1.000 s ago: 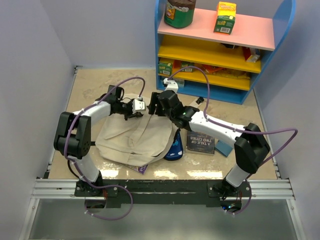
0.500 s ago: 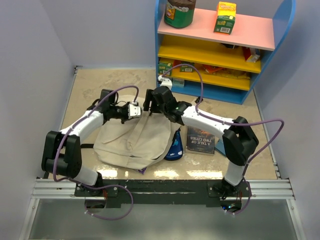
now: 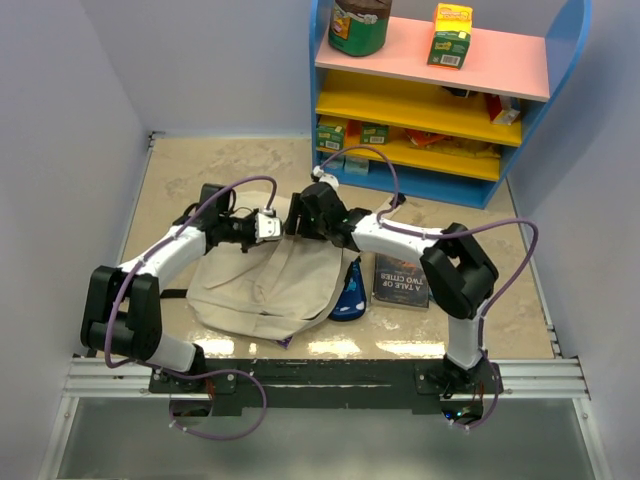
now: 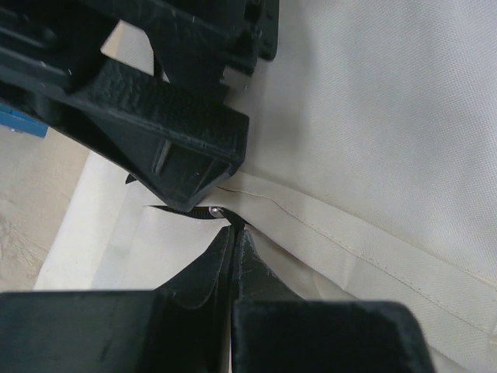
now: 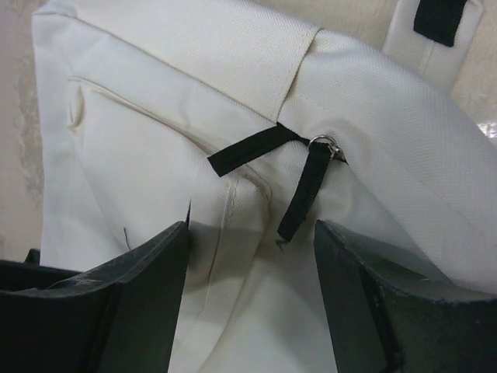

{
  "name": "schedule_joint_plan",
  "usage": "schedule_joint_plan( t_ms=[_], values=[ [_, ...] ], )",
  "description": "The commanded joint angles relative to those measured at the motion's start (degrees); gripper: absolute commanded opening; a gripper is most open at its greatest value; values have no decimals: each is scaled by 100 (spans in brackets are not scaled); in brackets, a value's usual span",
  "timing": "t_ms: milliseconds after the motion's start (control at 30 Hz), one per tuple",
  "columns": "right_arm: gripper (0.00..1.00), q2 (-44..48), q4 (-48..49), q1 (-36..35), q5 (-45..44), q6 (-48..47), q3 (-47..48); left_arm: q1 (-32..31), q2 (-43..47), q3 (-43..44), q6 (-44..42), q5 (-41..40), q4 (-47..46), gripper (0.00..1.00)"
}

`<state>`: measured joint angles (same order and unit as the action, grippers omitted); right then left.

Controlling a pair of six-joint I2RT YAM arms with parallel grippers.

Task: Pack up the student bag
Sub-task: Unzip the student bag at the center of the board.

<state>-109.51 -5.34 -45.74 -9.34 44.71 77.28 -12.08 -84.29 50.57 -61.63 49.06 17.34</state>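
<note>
The student bag [image 3: 262,285], a soft beige canvas backpack, lies flat on the table left of centre. My left gripper [image 3: 272,225] is at its far top edge, shut on a black zip tab of the bag [image 4: 233,228] beside a small metal ring [image 4: 213,210]. My right gripper [image 3: 296,222] hovers right next to it, open, with its fingers [image 5: 155,264] on either side of a fold of bag fabric [image 5: 256,280]. Between them hang two black pull tabs [image 5: 299,194] from a ring [image 5: 324,142]. The right gripper's black finger [image 4: 171,132] crowds the left wrist view.
A blue pencil case [image 3: 349,296] lies against the bag's right edge, with a dark book [image 3: 401,281] beside it. A blue shelf unit [image 3: 440,100] with a jar, cartons and packets stands at the back right. A purple corner [image 3: 285,338] pokes out under the bag.
The right gripper has moved left to the bag's top edge beside the left gripper, its elbow folding in, and its jaws narrowed slightly. The left arm's elbow swung left; its grip stays shut.
</note>
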Motion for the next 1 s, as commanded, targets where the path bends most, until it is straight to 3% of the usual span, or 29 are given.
schedule_joint_plan(
  t_ms=[0, 233, 533, 800, 967],
  values=[
    [66, -324, 95, 21, 231, 319, 296, -5, 141, -170, -113, 254, -29, 0],
    [56, -334, 656, 21, 240, 609, 113, -5, 71, -266, -192, 113, -56, 0],
    [25, -307, 965, 21, 135, 759, -142, -5, -26, -258, -166, 78, -108, 0],
    [28, -255, 1097, 21, -15, 794, -222, -5, 27, -310, -315, 7, 14, 0],
    [23, -246, 1150, 30, -164, 776, -195, -5, 36, -311, -394, -54, 94, 0]
  ],
)
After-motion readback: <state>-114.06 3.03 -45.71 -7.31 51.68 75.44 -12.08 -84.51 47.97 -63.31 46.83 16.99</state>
